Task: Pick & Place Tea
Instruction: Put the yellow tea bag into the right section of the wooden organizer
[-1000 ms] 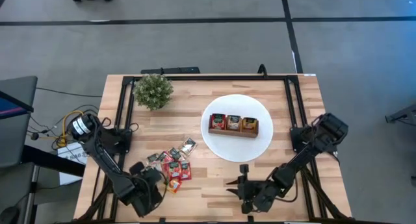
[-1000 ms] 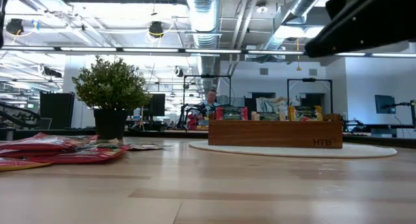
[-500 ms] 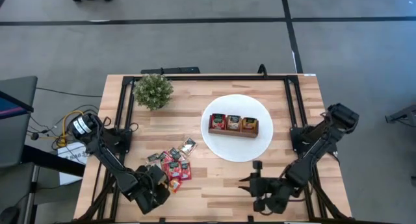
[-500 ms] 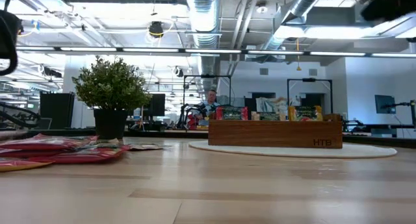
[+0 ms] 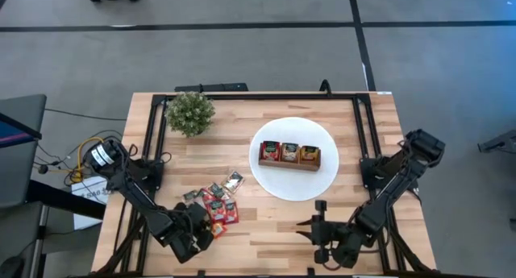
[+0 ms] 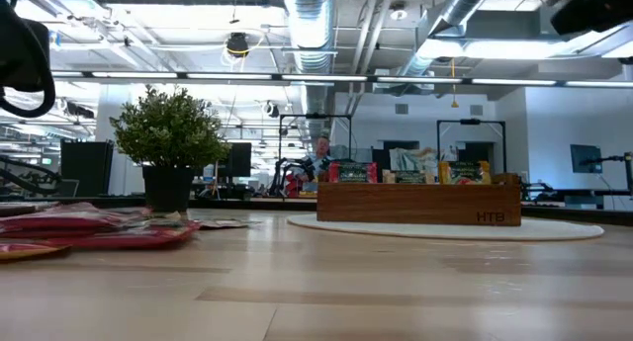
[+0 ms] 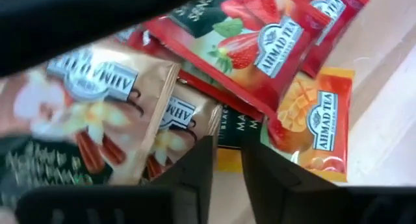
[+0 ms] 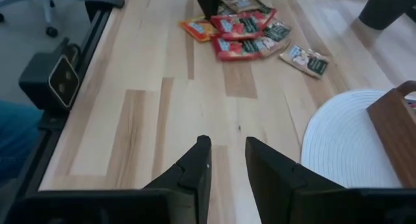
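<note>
The tea sachets (image 5: 216,202) are lying in a loose overlapping pile on the table's front left, mostly red strawberry ones, plus an orange mango one (image 7: 316,123) and pale vanilla ones (image 7: 97,113).

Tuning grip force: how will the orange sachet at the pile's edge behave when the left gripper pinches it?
The orange sachet looks thin and flat, so probably light and floppy. Its glossy wrapper may slip. It overlaps the pile, so neighbours could drag along under the left gripper.
</note>
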